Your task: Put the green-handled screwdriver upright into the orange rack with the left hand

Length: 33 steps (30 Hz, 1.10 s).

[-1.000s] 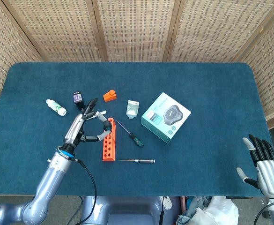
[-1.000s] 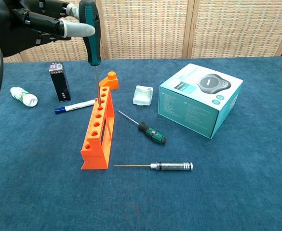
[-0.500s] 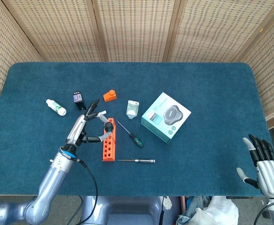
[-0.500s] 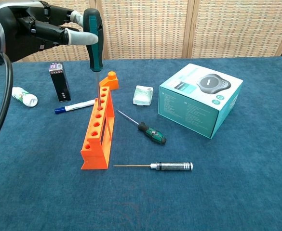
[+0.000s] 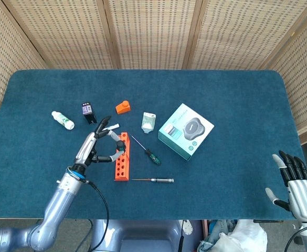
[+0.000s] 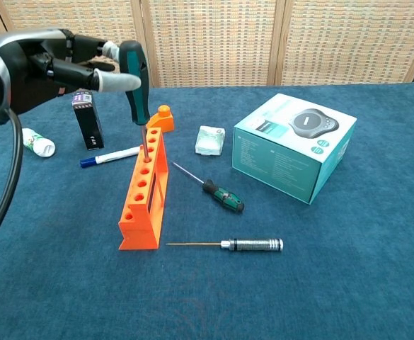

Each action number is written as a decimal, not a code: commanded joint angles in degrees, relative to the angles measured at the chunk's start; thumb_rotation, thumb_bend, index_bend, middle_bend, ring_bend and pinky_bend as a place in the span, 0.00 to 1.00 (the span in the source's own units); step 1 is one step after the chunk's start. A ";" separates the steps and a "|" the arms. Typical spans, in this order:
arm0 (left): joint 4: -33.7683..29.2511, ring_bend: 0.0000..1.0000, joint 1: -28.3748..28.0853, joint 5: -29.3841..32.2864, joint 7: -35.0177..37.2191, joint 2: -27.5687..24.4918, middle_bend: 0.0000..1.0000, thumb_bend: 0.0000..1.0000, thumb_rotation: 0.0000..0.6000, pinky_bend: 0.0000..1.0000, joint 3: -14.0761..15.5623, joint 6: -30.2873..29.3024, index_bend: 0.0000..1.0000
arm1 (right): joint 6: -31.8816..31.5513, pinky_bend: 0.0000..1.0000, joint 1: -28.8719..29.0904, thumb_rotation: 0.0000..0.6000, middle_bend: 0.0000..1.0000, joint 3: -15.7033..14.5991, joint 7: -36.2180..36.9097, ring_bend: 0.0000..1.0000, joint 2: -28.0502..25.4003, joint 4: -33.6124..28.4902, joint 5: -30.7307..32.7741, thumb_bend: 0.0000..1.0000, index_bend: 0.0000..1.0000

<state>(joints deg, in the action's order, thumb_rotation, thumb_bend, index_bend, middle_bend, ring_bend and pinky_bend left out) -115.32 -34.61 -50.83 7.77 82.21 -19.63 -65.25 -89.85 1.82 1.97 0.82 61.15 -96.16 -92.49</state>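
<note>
From my chest view I see my left hand (image 6: 47, 64) up close. My fingers (image 6: 118, 83) pinch the top of the green-handled screwdriver (image 6: 134, 81). It stands almost straight up, with a small lean. Its thin metal tip goes down into a hole near the far end of the orange rack (image 6: 144, 193). The handle sits between my fingertips, above the rack.

My head view looks down from above. There my left hand (image 5: 94, 145) is just to the left of the orange rack (image 5: 122, 157), and my fingers curve over the rack's far end. The screwdriver is hard to make out from up there, because I see it end-on, with just the top of its handle showing between my fingertips.

Only the head view shows my right hand (image 5: 295, 186). It is far away at the near right corner of the desk (image 5: 237, 105). It holds nothing and its fingers are spread apart.

Other things lie on the blue desk. A second screwdriver with a dark green handle (image 6: 207, 187) lies flat just right of the rack. A thin silver screwdriver (image 6: 228, 245) lies flat in front of it. A teal box (image 6: 291, 145) sits to the right. A small white packet (image 6: 210, 139), a blue pen (image 6: 109, 156), a little black box (image 6: 87, 120), a white bottle (image 6: 35, 142) and a small orange block (image 6: 162, 117) are there too.
</note>
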 commanded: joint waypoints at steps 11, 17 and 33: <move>3.52 0.00 1.47 -1.48 2.79 1.04 0.00 0.30 1.00 0.00 1.73 1.78 0.59 | -0.21 0.00 -0.01 1.00 0.00 0.07 -0.26 0.00 0.19 0.05 -0.08 0.26 0.00; 3.78 0.00 1.11 -0.92 2.01 1.52 0.00 0.30 1.00 0.00 1.46 2.15 0.59 | -0.27 0.00 -0.04 1.00 0.00 0.09 -0.10 0.00 0.10 0.04 -0.03 0.26 0.00; 6.09 0.00 1.59 -0.17 1.86 3.24 0.00 0.30 1.00 0.00 2.50 3.18 0.59 | -0.53 0.00 -0.13 1.00 0.00 0.23 0.32 0.00 0.02 0.18 0.10 0.26 0.00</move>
<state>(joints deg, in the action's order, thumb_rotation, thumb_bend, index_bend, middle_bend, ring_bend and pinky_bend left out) -109.21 -33.03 -50.99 9.61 85.44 -17.13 -62.08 -90.38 1.69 2.21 1.14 61.16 -95.97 -92.40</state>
